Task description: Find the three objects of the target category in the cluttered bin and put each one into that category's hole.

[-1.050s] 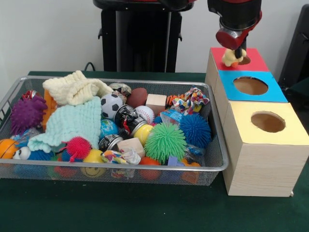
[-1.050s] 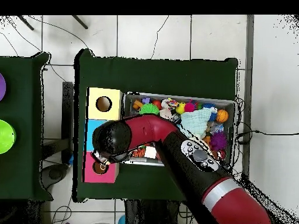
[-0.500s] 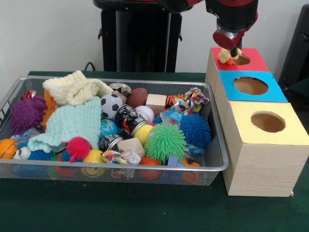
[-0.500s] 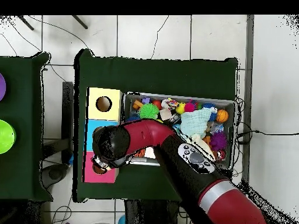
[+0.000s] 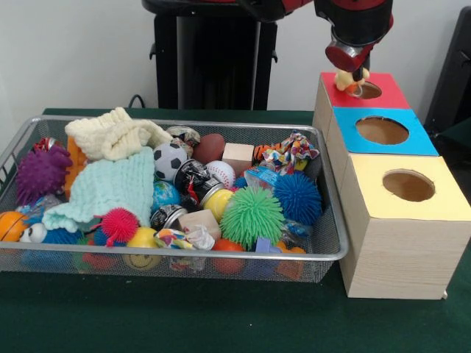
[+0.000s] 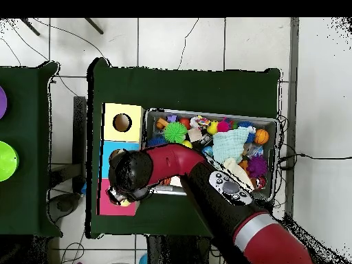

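1. A small yellow toy (image 5: 351,78) hangs over the red box (image 5: 388,94), right at the rim of its hole (image 5: 369,90).
2. The gripper (image 5: 353,73) is clenched on the toy from above.
3. The blue box (image 5: 416,137) and yellow box (image 5: 441,207) stand in a row with the red one, touching.
4. The wire bin (image 5: 333,250) beside them is full of balls and cloths.

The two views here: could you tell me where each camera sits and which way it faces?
Front view: across the table, looking down at a slant, facing the wire bin; the arm enters from above, gripper holding a yellow toy over the red box.
Overhead view: above, looking straight down; the arm rises from the bottom.
Both show bin and boxes.
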`<state>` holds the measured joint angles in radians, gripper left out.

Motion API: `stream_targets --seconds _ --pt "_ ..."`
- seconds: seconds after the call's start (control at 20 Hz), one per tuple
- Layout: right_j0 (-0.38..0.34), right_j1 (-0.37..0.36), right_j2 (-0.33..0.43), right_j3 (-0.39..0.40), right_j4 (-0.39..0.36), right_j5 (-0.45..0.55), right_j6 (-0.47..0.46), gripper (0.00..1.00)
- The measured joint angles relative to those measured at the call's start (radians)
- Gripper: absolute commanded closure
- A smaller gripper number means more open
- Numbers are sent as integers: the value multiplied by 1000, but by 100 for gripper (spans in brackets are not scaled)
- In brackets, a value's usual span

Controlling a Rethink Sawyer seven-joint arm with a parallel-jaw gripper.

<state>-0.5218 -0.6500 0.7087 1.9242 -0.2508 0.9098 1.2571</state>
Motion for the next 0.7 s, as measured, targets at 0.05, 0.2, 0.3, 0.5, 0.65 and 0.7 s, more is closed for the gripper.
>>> stream_targets --seconds 0.05,0.2,0.3,0.5,0.65,0.7 --pt "0 0 0 4 1 0 0 100" --pt "0 4 0 33 11 0 0 100" --pt "0 7 0 45 14 -1 0 100" --pt "-2 21 0 55 16 -16 0 100" --pt "-6 31 0 63 20 -46 0 100" --pt "-7 32 0 65 21 -52 0 100"
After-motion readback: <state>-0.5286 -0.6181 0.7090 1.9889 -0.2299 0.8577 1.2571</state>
